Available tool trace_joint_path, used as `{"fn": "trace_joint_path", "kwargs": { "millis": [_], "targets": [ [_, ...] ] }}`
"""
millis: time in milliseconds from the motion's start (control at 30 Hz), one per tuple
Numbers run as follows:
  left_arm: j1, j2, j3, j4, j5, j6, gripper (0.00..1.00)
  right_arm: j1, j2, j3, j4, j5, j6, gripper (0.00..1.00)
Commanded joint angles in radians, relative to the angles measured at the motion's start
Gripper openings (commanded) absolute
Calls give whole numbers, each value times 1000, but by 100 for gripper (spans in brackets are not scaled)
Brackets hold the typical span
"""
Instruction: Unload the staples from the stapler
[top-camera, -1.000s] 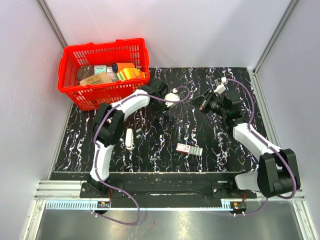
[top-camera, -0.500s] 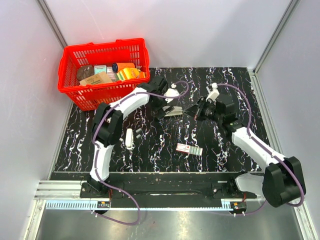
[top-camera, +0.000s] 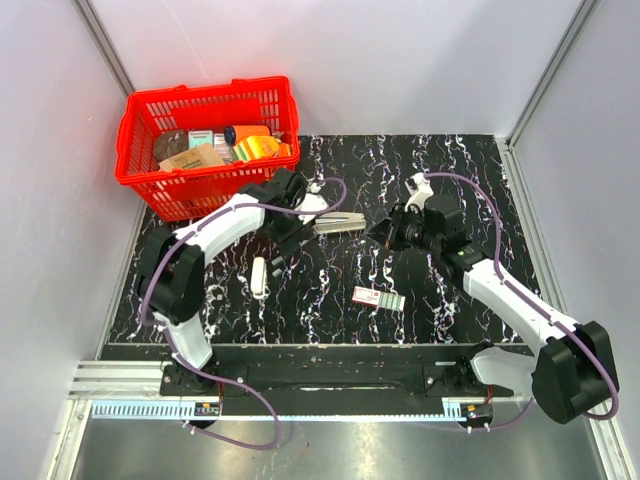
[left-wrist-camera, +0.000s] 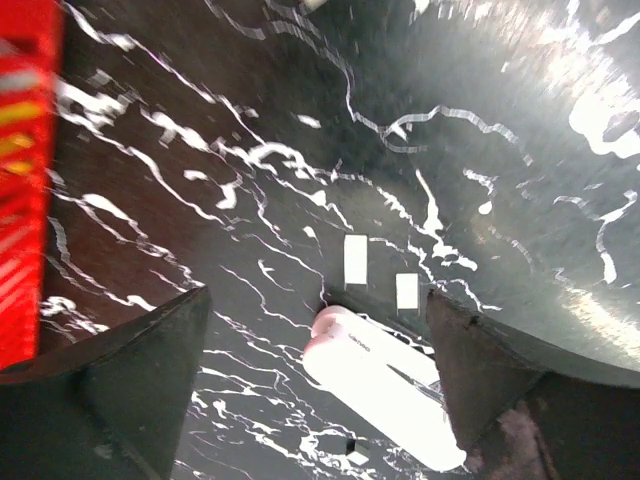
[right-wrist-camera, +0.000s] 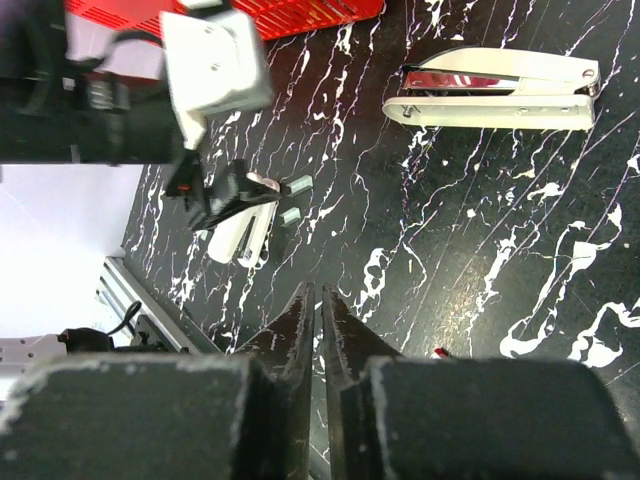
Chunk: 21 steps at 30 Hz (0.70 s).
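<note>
The silvery-white stapler (top-camera: 338, 222) lies flat on the black marbled table, held by neither gripper; it also shows in the right wrist view (right-wrist-camera: 495, 88). My left gripper (top-camera: 283, 240) is open and empty, left of it and apart from it. In the left wrist view its jaws (left-wrist-camera: 318, 295) hang wide over a smaller white stapler with a dark slot (left-wrist-camera: 380, 385). Two small pale staple strips (left-wrist-camera: 356, 259) lie beside that one. My right gripper (top-camera: 383, 228) is shut and empty, just right of the silvery stapler; its fingers (right-wrist-camera: 300, 330) are pressed together.
A red basket (top-camera: 205, 105) with several packages stands at the back left. A flat red-and-white box (top-camera: 378, 298) lies near the table's front middle. The smaller white stapler (top-camera: 258, 275) lies left of centre.
My left gripper has let go of the silvery stapler and drawn back to the left and nearer. The stapler now rests on the table. My right gripper has moved left towards it.
</note>
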Motion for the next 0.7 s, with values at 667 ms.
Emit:
{"fn": "trace_joint_path", "kwargs": {
  "millis": [667],
  "targets": [
    [61,229,43,4,64,-12,50,12,15,-11,61,9,-31,0]
  ]
}}
